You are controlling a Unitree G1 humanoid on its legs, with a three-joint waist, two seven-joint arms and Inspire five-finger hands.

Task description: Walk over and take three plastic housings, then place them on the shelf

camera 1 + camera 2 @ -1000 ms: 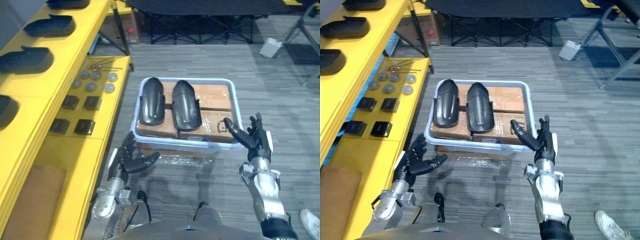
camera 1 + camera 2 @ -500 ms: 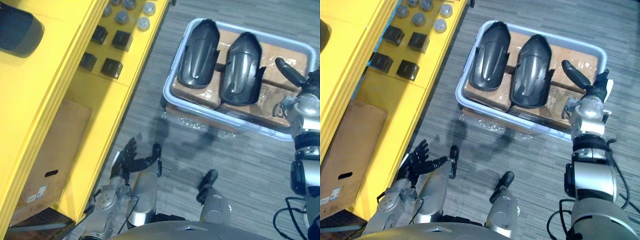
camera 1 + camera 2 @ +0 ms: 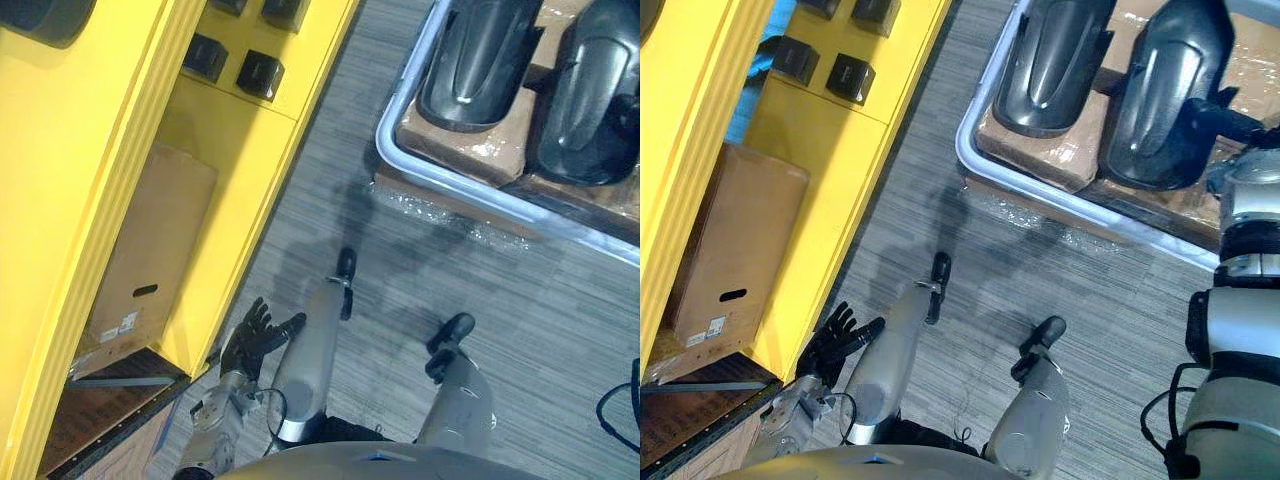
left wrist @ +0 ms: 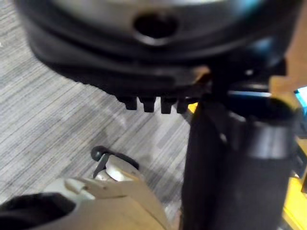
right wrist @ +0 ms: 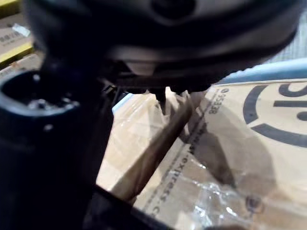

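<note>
Leaned in since before: right hand (image 3: 1243,160) now at the nearest housing (image 3: 1165,90), still open. Left hand (image 3: 255,335) splayed, empty, well apart. Second housing (image 3: 1050,60) just beyond the first. Risk: sideways nudge sliding either off slick wrapped cardboard (image 5: 225,158).

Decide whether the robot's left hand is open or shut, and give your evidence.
Open. The left hand hangs low beside the yellow shelf with fingers spread, holding nothing.

I have the left hand (image 3: 840,338) hanging low, fingers straight and splayed, thumb held apart from them. The right hand (image 3: 1230,122) is raised forward, thumb jutting sideways.
</note>
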